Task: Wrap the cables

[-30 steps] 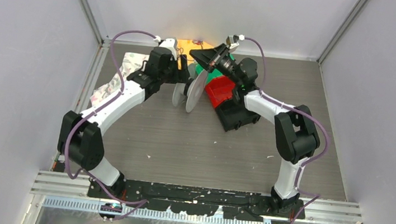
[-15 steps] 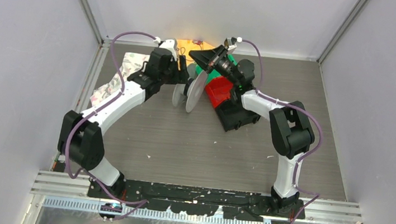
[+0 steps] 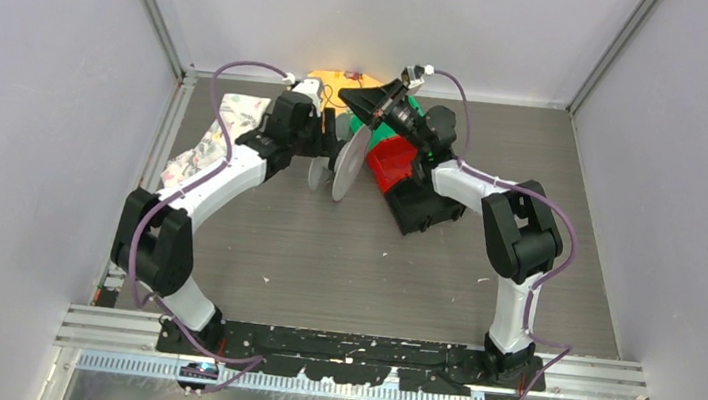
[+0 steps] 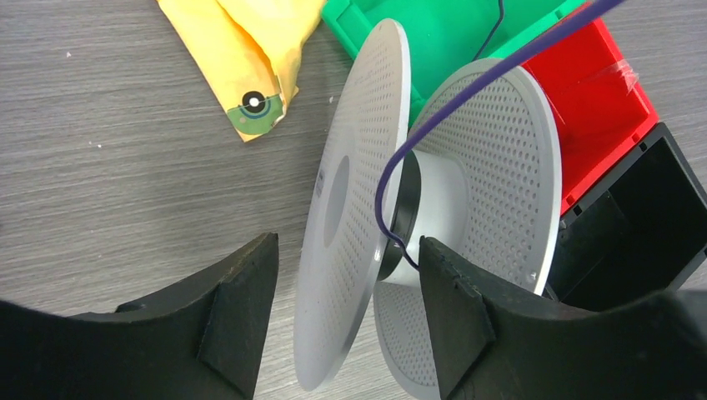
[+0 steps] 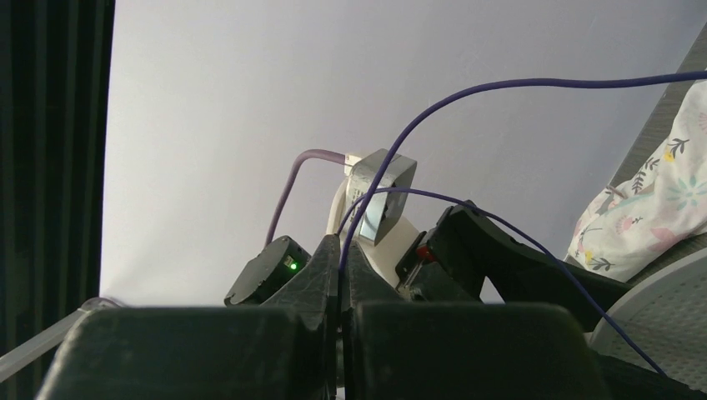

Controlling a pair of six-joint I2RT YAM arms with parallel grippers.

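Grey wood-grain boards are making up the table point(image 3: 343, 259) you are working on. Plain pale walls point(image 3: 27, 123) are closing it in on three sides. Small white flecks point(image 3: 266, 278) are lying scattered on the boards on the near side of the spool point(image 3: 344, 164).

That spool, grey with perforated discs, is standing on its rims toward the far end of the table. A floral cloth point(image 3: 212, 134) is lying crumpled to the left of the spool, by the left wall. A yellow envelope point(image 4: 242, 50) is lying beyond the spool, near the far wall. A green bin point(image 4: 450, 33) is sitting just behind the spool, a red bin point(image 4: 609, 108) is touching the green one on the spool's right, and a black bin point(image 4: 642, 217) is sitting against the red one, nearer to you.

Your left gripper point(image 4: 346, 321) is hanging at the spool with its jaws wide apart, and the nearer disc is passing between them. From the wrist view I cannot tell whether either finger is touching the disc.

Your right gripper point(image 5: 342, 271) is hovering above and beyond the spool, its jaws pressed together on the cable point(image 4: 392, 167). That thin purple cable is rising from the pinched fingertips, arcing away, then dropping over the rim of the farther disc and curling down between the two discs onto the hub. Another thin strand is showing over the green bin.
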